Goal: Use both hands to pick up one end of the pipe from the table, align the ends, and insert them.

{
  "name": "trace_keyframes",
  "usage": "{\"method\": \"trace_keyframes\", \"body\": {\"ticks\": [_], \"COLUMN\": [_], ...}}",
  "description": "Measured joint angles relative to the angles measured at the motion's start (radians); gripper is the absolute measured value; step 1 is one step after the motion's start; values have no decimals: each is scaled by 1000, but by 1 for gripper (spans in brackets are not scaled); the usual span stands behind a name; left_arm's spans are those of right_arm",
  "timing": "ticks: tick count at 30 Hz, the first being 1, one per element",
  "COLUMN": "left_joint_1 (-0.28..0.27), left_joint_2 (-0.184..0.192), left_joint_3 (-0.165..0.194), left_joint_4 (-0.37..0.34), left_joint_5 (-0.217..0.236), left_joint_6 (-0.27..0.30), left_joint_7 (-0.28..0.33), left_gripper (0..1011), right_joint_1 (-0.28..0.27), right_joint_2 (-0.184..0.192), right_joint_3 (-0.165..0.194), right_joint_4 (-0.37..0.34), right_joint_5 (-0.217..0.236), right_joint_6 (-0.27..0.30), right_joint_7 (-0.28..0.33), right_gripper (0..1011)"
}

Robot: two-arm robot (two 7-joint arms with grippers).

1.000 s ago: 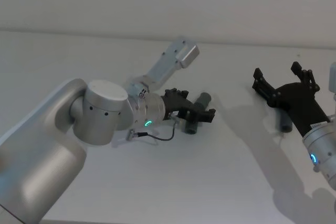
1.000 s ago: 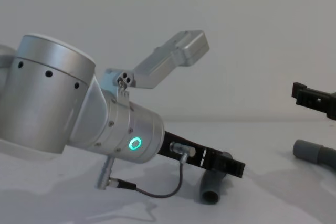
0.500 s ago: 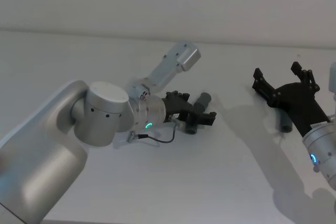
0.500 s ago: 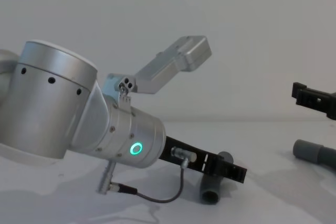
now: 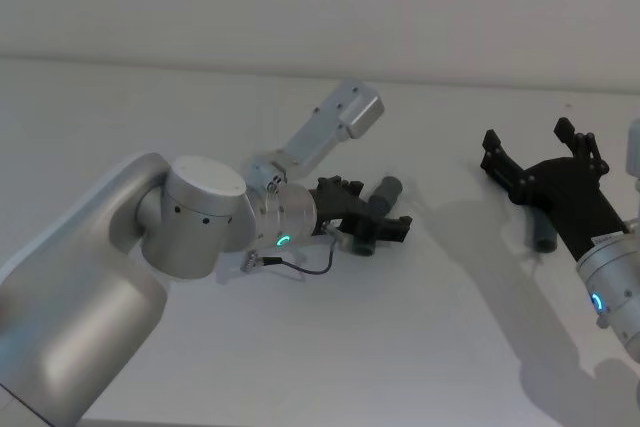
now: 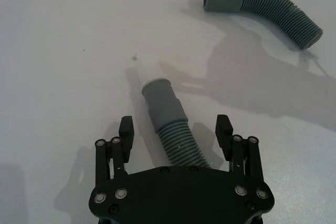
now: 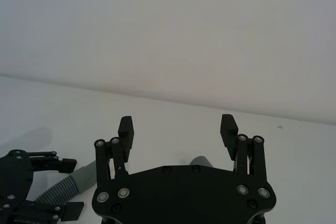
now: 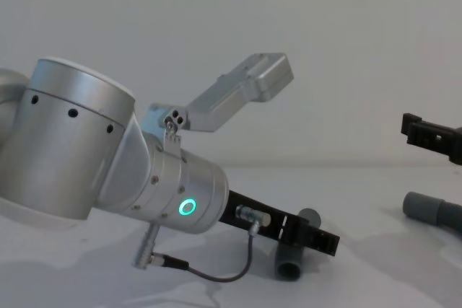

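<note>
The left gripper point(image 6: 175, 127) sits low over the table point(image 6: 63, 51). Its jaws are spread wide to either side of the grey corrugated hose piece point(image 6: 167, 116), in the lower middle of the left wrist view, and they grip nothing. Straddling the ribbed body likely leaves the smooth end point(image 6: 143, 70) free for insertion. At the head view's right edge, the right gripper point(image 7: 177, 126) hangs equally wide and empty over the collared hose piece point(image 6: 265, 8), apparently poised to grasp it.

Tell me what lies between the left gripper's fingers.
The grey pipe piece lies between the open fingers of the left gripper, touching neither, in the left wrist view. Right gripper hovers farther off.
</note>
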Motion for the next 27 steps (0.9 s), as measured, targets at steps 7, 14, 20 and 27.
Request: {"method": "trace_keyframes", "body": {"ticks": [7, 14, 20, 27], "left_joint_1": [-1, -1, -2, -2], "left_joint_2": [0, 0, 1, 0], "left_joint_3": [1, 2, 2, 2], "left_joint_4": [1, 2, 3, 3], "left_joint_5": [2, 3, 4, 5], "left_joint_6": [-1, -1, -2, -2], "left_joint_7": [-4, -6, -6, -7], "left_gripper": [808, 621, 426, 348], "right_joint_1": [0, 0, 0, 0], "right_joint_2": [0, 0, 0, 0], "right_joint_3": [0, 0, 0, 0], "right_joint_4": [0, 0, 0, 0], "right_joint_5": [0, 0, 0, 0], "right_joint_6": [0, 0, 0, 0], "right_joint_7": [0, 0, 0, 0], "right_gripper": [1004, 1004, 1004, 1004]}}
